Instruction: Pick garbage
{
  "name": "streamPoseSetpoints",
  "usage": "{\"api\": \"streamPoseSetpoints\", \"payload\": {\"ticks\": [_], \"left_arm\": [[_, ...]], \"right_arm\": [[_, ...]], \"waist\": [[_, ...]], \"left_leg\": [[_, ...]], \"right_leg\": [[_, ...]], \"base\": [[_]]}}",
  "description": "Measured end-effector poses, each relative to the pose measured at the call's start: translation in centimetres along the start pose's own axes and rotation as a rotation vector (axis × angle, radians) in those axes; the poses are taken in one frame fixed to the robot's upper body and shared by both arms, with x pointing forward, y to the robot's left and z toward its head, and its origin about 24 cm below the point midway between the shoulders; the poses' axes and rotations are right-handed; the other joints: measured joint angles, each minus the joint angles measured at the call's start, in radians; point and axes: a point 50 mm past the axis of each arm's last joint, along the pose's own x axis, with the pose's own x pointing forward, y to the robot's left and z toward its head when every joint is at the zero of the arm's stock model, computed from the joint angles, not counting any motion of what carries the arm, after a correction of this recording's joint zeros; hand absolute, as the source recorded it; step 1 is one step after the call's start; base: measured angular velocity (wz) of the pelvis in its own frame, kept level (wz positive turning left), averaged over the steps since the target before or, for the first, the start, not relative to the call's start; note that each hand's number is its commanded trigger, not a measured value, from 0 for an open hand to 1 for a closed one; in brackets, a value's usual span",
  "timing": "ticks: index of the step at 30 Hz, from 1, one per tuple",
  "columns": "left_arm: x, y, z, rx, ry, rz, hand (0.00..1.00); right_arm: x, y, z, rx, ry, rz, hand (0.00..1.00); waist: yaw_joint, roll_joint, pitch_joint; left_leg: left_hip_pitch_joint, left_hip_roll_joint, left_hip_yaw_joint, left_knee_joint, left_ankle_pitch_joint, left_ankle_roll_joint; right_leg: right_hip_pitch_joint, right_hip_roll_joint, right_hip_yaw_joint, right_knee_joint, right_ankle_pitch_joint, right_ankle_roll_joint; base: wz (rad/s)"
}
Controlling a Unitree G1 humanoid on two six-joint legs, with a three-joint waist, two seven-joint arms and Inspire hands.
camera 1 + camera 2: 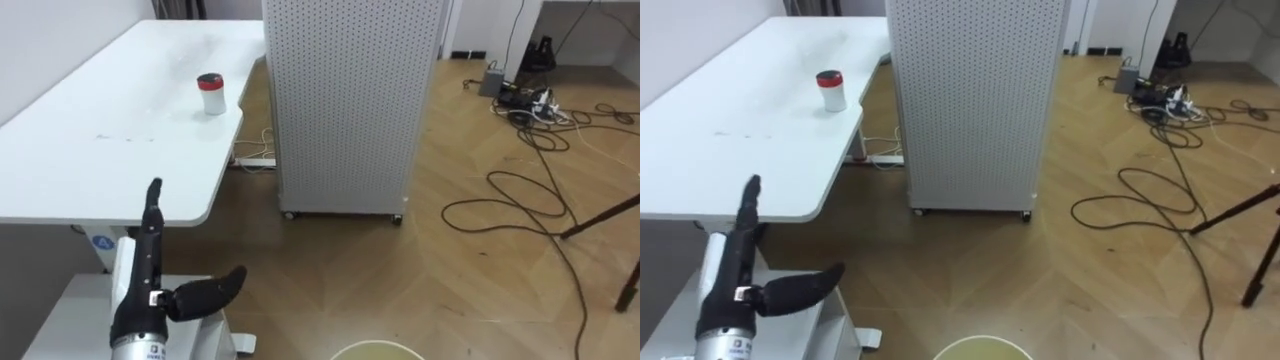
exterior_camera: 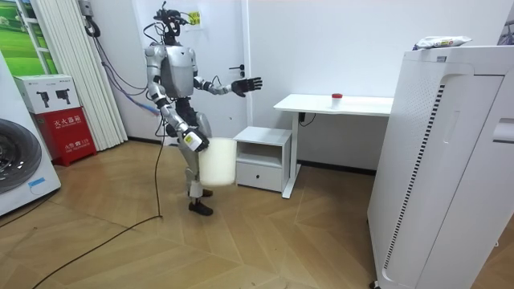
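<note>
A small white cup with a red lid [image 1: 211,94] stands on the white desk [image 1: 110,150], towards its far right side. My left hand [image 1: 148,285] is raised in front of the desk's near edge, open, fingers straight and thumb spread, well short of the cup. In the room view I stand a couple of steps from the desk, left hand [image 2: 245,83] stretched towards it. My right hand [image 2: 191,141] hangs at my thigh and carries a white bin [image 2: 217,160] by its rim. The bin's rim [image 1: 375,348] peeks in at the bottom of the eye views.
A tall white perforated cabinet [image 1: 350,100] stands right of the desk, with a crumpled packet [image 2: 440,42] on top. A low white drawer unit [image 2: 261,156] sits under the desk's near end. Black cables [image 1: 540,180] sprawl over the wooden floor at right.
</note>
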Motion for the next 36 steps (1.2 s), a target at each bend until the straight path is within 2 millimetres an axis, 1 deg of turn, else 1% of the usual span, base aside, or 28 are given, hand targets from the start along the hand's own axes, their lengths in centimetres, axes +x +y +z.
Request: {"api": "streamPoseSetpoints", "payload": {"ticks": [3,8,9,11,12,13,14,15,16,17,19,20,21,22,23,24,25,26,27,28,29,30,31,32,33,34,35,36], "left_arm": [[0.2,0.0,0.7,-0.021,-0.028,0.006,0.00],[0.3,0.1,0.9,-0.030,-0.031,0.009,0.00],[0.3,0.1,0.9,-0.032,-0.031,0.010,0.00],[0.3,0.1,0.8,-0.033,-0.029,0.013,0.00],[0.3,0.2,0.8,-0.032,-0.027,0.015,0.00],[0.3,0.2,0.8,-0.031,-0.026,0.016,0.00],[0.3,0.3,0.7,-0.031,-0.024,0.021,0.00],[0.4,0.5,0.7,-0.032,-0.023,0.029,0.00],[0.4,0.6,0.7,-0.031,-0.022,0.033,0.00],[0.4,0.6,0.7,-0.032,-0.022,0.037,0.00],[0.4,0.6,0.7,-0.034,-0.023,0.036,0.00],[0.4,0.6,0.7,-0.039,-0.019,0.045,0.00],[0.4,0.7,0.7,-0.039,-0.019,0.057,0.00],[0.4,0.7,0.7,-0.040,-0.020,0.064,0.00],[0.4,0.8,0.6,-0.039,-0.019,0.073,0.00],[0.4,0.9,0.5,-0.038,-0.019,0.086,0.00],[0.4,1.0,0.4,-0.039,-0.018,0.091,0.00],[0.5,1.1,0.5,-0.039,-0.022,0.095,0.00],[0.5,1.2,0.5,-0.038,-0.023,0.097,0.00],[0.5,1.2,0.5,-0.037,-0.022,0.098,0.00],[0.6,1.3,0.5,-0.036,-0.022,0.103,0.00],[0.7,1.4,0.5,-0.034,-0.026,0.104,0.00],[0.7,1.4,0.6,-0.033,-0.029,0.103,0.00],[0.8,1.4,0.5,-0.034,-0.024,0.099,0.00],[0.6,1.1,0.2,-0.051,-0.007,0.088,0.00],[0.6,1.0,0.2,-0.057,-0.004,0.081,0.00],[0.7,1.0,0.3,-0.060,-0.008,0.072,0.00],[0.8,0.9,0.4,-0.061,-0.013,0.066,0.00]], "right_arm": [[0.1,0.2,0.4,0.001,-0.018,0.006,1.00],[0.0,0.4,0.5,0.001,-0.026,0.010,1.00],[0.0,0.4,0.4,0.000,-0.020,0.012,1.00],[-0.1,0.5,0.2,0.000,-0.011,0.013,1.00],[-0.1,0.5,0.1,-0.002,-0.007,0.011,1.00],[-0.2,0.4,0.0,-0.002,-0.005,0.008,1.00],[-0.3,0.4,-0.2,-0.001,0.001,0.002,1.00],[-0.3,0.4,-0.3,0.000,0.006,-0.001,1.00],[-0.3,0.4,-0.3,0.001,0.007,-0.002,1.00],[-0.3,0.2,-0.2,0.001,0.006,-0.010,1.00],[-0.3,0.0,-0.2,-0.004,0.007,-0.017,1.00],[-0.3,0.0,-0.2,-0.003,0.007,-0.021,1.00],[-0.3,0.1,-0.2,-0.008,0.006,-0.023,1.00],[-0.3,0.1,-0.2,-0.011,0.007,-0.024,1.00],[-0.4,0.1,-0.5,-0.016,0.015,-0.027,1.00],[-0.5,0.0,-0.7,-0.021,0.020,-0.029,1.00],[-0.5,-0.1,-0.7,-0.024,0.021,-0.031,1.00],[-0.6,-0.4,-0.6,-0.028,0.021,-0.037,1.00],[-0.6,-0.6,-0.7,-0.031,0.022,-0.045,1.00],[-0.6,-0.6,-0.7,-0.034,0.022,-0.046,1.00],[-0.5,-0.7,-0.4,-0.037,0.015,-0.049,1.00],[-0.5,-0.7,-0.3,-0.038,0.010,-0.049,1.00],[-0.4,-0.6,-0.2,-0.041,0.010,-0.046,1.00],[-0.4,-0.3,-0.3,-0.048,0.013,-0.036,1.00],[-0.5,-0.3,-0.4,-0.045,0.019,-0.033,1.00],[-0.5,-0.5,-0.4,-0.041,0.018,-0.037,1.00],[-0.5,-0.4,-0.4,-0.030,0.020,-0.046,1.00],[-0.5,-0.4,-0.1,-0.034,0.013,-0.049,1.00]], "waist": [[-0.004,0.003,0.0015],[-0.019,0.000,0.0047],[-0.015,-0.006,0.0096],[-0.014,-0.011,0.0135],[-0.015,-0.012,0.0177],[-0.015,-0.012,0.0190],[-0.009,-0.009,0.0194],[-0.007,-0.006,0.0212],[-0.005,-0.007,0.0220],[-0.005,-0.008,0.0222],[-0.001,-0.010,0.0234],[0.012,-0.013,0.0252],[0.027,-0.013,0.0246],[0.031,-0.013,0.0249],[0.034,-0.017,0.0252],[0.039,-0.019,0.0259],[0.039,-0.018,0.0242],[0.037,-0.015,0.0166],[0.036,-0.021,0.0129],[0.041,-0.027,0.0107],[0.044,-0.028,0.0106],[0.042,-0.026,0.0110],[0.043,-0.027,0.0113],[0.039,-0.033,0.0226],[0.035,-0.026,0.0175],[0.034,-0.019,0.0144],[0.036,-0.028,0.0140],[0.034,-0.035,0.0160]], "left_leg": [[0.012,-0.001,-0.002,0.001,0.004,-0.002],[0.035,-0.002,0.001,0.010,0.004,-0.003],[0.044,-0.002,0.012,0.010,0.004,-0.003],[0.050,0.001,0.015,0.024,0.004,-0.003],[0.038,0.008,0.016,0.066,0.004,-0.003],[0.032,0.017,0.015,0.091,0.004,-0.003],[0.009,0.022,0.014,0.153,0.004,-0.003],[-0.030,0.035,0.011,0.241,0.009,-0.011],[-0.053,0.036,-0.002,0.278,0.013,-0.018],[-0.096,0.030,-0.032,0.298,0.007,-0.025],[-0.180,0.027,-0.043,0.278,0.004,-0.025],[-0.237,0.028,-0.045,0.245,0.011,-0.033],[-0.292,0.029,-0.049,0.184,0.038,-0.043],[-0.312,0.028,-0.052,0.144,0.064,-0.045],[-0.346,0.023,-0.061,0.057,0.146,-0.041],[-0.359,0.005,-0.094,-0.016,0.231,-0.041],[-0.364,-0.003,-0.109,-0.037,0.268,-0.039],[-0.362,-0.014,-0.112,-0.034,0.325,-0.018],[-0.361,-0.028,-0.103,-0.016,0.333,0.008],[-0.361,-0.034,-0.094,0.005,0.327,0.016],[-0.366,-0.040,-0.081,0.037,0.303,0.025],[-0.382,-0.037,-0.073,0.093,0.269,0.032],[-0.392,-0.035,-0.071,0.134,0.252,0.034],[-0.422,-0.039,-0.047,0.238,0.224,0.046],[-0.414,-0.034,-0.028,0.216,0.225,0.044],[-0.405,-0.031,-0.022,0.186,0.230,0.044],[-0.390,-0.041,0.003,0.203,0.183,0.081],[-0.379,-0.065,0.009,0.232,0.143,0.096]], "right_leg": [[0.007,0.002,0.006,0.006,-0.018,-0.001],[0.025,-0.001,0.009,0.025,-0.052,-0.001],[0.028,0.000,0.017,0.036,-0.061,-0.004],[0.035,0.001,0.021,0.042,-0.073,-0.008],[0.044,0.003,0.023,0.040,-0.078,-0.011],[0.050,0.005,0.026,0.039,-0.080,-0.012],[0.060,0.009,0.032,0.039,-0.085,-0.016],[0.069,0.017,0.040,0.041,-0.092,-0.021],[0.071,0.018,0.047,0.045,-0.097,-0.023],[0.073,0.018,0.063,0.050,-0.110,-0.020],[0.077,0.014,0.073,0.053,-0.123,-0.018],[0.083,0.013,0.090,0.053,-0.135,-0.022],[0.089,0.006,0.091,0.057,-0.144,-0.021],[0.095,0.004,0.096,0.059,-0.149,-0.016],[0.107,-0.004,0.105,0.072,-0.168,-0.004],[0.118,-0.015,0.115,0.095,-0.198,0.009],[0.120,-0.021,0.119,0.108,-0.215,0.016],[0.115,-0.030,0.121,0.125,-0.243,0.033],[0.120,-0.044,0.111,0.125,-0.259,0.050],[0.121,-0.057,0.094,0.125,-0.264,0.060],[0.128,-0.081,0.043,0.124,-0.267,0.070],[0.142,-0.101,0.026,0.122,-0.267,0.075],[0.159,-0.105,0.027,0.121,-0.270,0.081],[0.210,-0.111,0.044,0.114,-0.275,0.089],[0.244,-0.115,0.055,0.119,-0.282,0.097],[0.244,-0.117,0.044,0.145,-0.291,0.109],[0.240,-0.157,0.005,0.228,-0.324,0.138],[0.205,-0.208,-0.027,0.348,-0.321,0.149]], "base": [[-0.05],[-0.01],[-0.11],[-0.10],[-0.06],[-0.10],[-0.14],[-0.15],[-0.11],[-0.03],[-0.13],[-0.41],[-0.44],[-0.35],[-0.23],[-0.16],[-0.07],[-0.03],[-0.10],[-0.19],[-0.21],[-0.14],[0.00],[0.03],[0.00],[-0.05],[0.00],[0.08]]}}
